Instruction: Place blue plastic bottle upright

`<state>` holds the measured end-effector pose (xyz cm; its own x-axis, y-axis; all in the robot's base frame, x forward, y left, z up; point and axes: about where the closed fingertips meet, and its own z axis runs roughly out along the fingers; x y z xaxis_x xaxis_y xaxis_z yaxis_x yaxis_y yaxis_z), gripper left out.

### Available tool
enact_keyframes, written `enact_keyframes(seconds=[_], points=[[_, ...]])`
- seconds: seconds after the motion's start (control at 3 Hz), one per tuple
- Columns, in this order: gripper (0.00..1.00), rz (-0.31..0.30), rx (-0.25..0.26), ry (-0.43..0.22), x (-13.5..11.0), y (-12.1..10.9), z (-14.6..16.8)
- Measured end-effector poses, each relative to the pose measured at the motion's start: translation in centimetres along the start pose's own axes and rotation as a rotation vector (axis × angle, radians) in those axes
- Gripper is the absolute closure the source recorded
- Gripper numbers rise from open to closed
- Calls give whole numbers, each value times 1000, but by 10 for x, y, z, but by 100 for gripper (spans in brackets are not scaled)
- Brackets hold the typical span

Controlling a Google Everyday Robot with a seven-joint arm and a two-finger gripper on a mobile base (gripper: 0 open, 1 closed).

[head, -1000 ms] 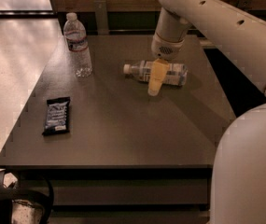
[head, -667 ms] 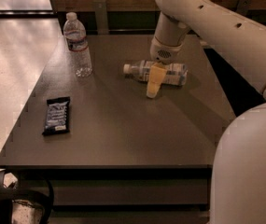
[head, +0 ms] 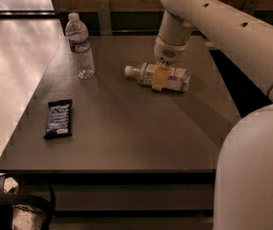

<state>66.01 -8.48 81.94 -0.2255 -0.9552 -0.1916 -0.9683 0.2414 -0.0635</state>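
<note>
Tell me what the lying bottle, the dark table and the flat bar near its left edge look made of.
The clear plastic bottle with pale bluish label, lying with the hand at its middle: thin see-through plastic, glossy, white cap. The dark table: smooth satin top, possibly laminate or painted wood; unsure. The dark flat snack bar: shiny wrapper, probably plastic film or foil, judging by glints.

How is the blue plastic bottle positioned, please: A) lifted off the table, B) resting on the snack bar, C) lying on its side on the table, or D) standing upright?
C: the blue plastic bottle lies on its side on the table, with the gripper down at its middle.
</note>
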Motion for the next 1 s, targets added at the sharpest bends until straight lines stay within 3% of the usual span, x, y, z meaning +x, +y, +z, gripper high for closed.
enact_keyframes(seconds=[0.33, 0.67, 1.0], points=[[100, 1, 0, -4, -1, -1, 1], [100, 1, 0, -4, -1, -1, 1], [100, 14, 51, -110, 0, -8, -33]])
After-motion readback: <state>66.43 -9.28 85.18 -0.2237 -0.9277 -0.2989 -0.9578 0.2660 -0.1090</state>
